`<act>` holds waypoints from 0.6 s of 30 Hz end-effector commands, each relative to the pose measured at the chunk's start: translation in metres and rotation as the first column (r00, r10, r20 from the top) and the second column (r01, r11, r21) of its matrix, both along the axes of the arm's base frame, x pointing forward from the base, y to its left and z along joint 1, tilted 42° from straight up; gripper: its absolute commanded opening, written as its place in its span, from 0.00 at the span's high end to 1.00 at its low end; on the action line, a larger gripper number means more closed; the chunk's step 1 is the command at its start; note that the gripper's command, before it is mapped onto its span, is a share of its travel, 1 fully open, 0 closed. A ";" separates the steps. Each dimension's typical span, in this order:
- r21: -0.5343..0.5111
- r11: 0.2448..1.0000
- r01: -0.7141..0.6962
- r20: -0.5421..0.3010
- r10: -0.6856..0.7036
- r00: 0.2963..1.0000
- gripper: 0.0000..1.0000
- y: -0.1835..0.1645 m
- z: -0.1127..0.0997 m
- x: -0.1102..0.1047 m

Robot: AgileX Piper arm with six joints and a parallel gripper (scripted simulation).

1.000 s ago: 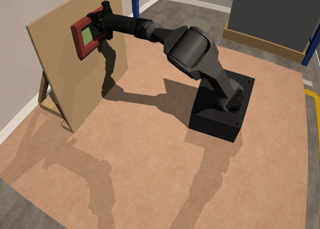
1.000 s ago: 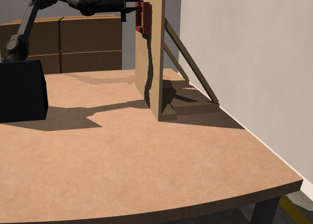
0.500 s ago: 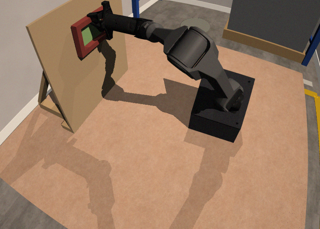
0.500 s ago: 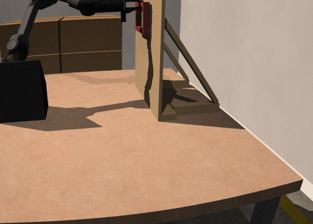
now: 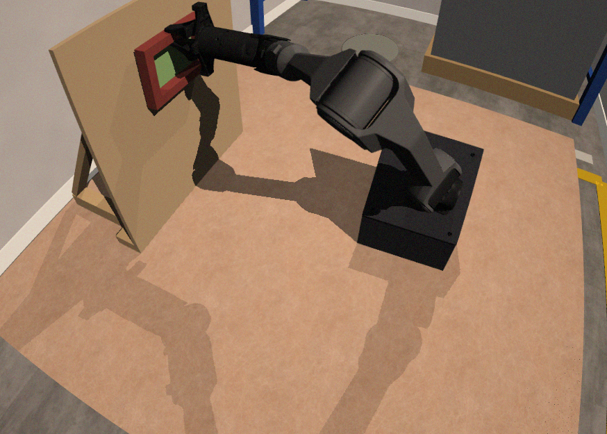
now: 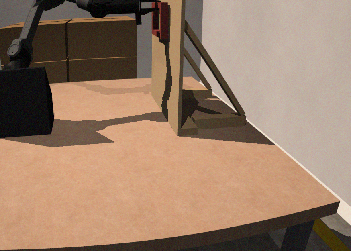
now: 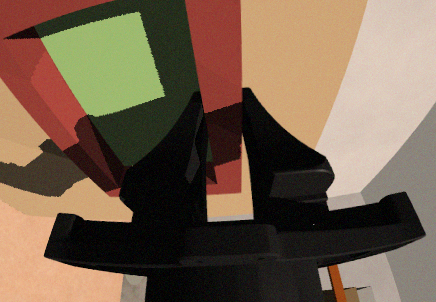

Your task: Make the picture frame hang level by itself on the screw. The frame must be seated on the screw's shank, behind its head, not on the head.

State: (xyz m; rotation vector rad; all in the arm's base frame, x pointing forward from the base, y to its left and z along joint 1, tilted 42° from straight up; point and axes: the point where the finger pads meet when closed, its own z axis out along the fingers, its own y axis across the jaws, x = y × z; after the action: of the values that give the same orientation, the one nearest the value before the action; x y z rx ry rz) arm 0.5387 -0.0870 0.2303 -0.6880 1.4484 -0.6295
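A red picture frame (image 5: 164, 64) with a green picture sits high on the upright tan board (image 5: 142, 120). From the side it (image 6: 160, 20) lies close against the board (image 6: 170, 58). My gripper (image 5: 188, 46) is shut on the frame's right-hand rail. In the wrist view the two black fingers pinch that red rail, with the green panel (image 7: 107, 62) to the upper left. The frame looks slightly tilted in the wrist view. The screw is hidden behind the frame.
The board stands on wooden braces (image 6: 215, 101) near the table's far edge by the wall. The arm's black base (image 5: 421, 203) sits off-centre on the table. Cardboard boxes (image 6: 73, 47) stand behind the table.
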 end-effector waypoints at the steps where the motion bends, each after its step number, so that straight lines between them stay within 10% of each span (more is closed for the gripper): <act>1: 0.001 1.000 0.005 0.011 -0.005 1.000 1.00 -0.002 0.004 -0.001; 18: 0.001 1.000 0.005 0.009 -0.005 1.000 1.00 0.000 0.001 0.000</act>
State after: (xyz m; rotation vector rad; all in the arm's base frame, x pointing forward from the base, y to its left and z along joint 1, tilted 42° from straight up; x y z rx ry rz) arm 0.5384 -0.0854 0.2298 -0.6874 1.4460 -0.6308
